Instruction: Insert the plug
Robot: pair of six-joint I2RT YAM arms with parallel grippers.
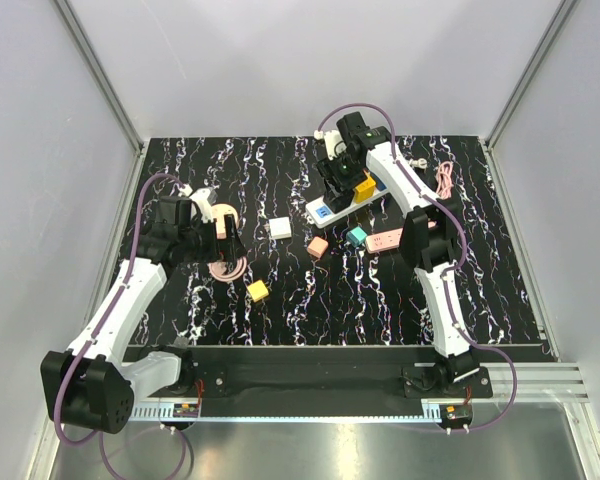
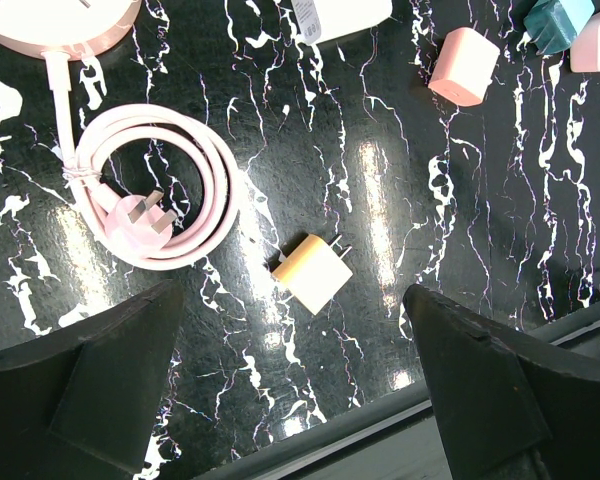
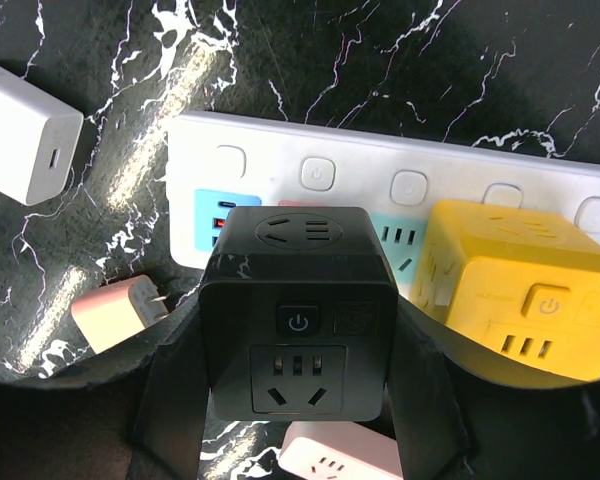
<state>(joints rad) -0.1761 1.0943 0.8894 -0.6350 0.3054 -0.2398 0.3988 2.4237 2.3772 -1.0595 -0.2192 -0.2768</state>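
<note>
**Black plug held over the strip at the far side of the table**

Nearest your arm bases, a small yellow-and-white charger (image 2: pixel 311 272) lies flat on the black marbled table (image 1: pixel 310 310). The left gripper (image 2: pixel 290 300) hangs above it with its jaws spread wide and nothing between them. Just beyond the charger sits a coiled pink cable (image 2: pixel 155 190), its three-pin plug resting inside the loop.

Toward mid-table, a white charger (image 1: pixel 280 228), a pink charger (image 1: pixel 317 247), a teal charger (image 1: pixel 356 236) and a small pink socket block (image 1: pixel 384 241) lie scattered, the last two right beside each other.

Farther back, your right gripper (image 3: pixel 300 400) has its jaws clamped on the two sides of the black cube plug (image 3: pixel 298 290). It holds the plug over the left part of the white power strip (image 3: pixel 360 175). Just beside it on the strip stands a yellow cube adapter (image 3: pixel 515 285). You cannot tell whether the black plug's pins are seated.

At the far right lies a loose pink cord (image 1: pixel 445 178).
</note>
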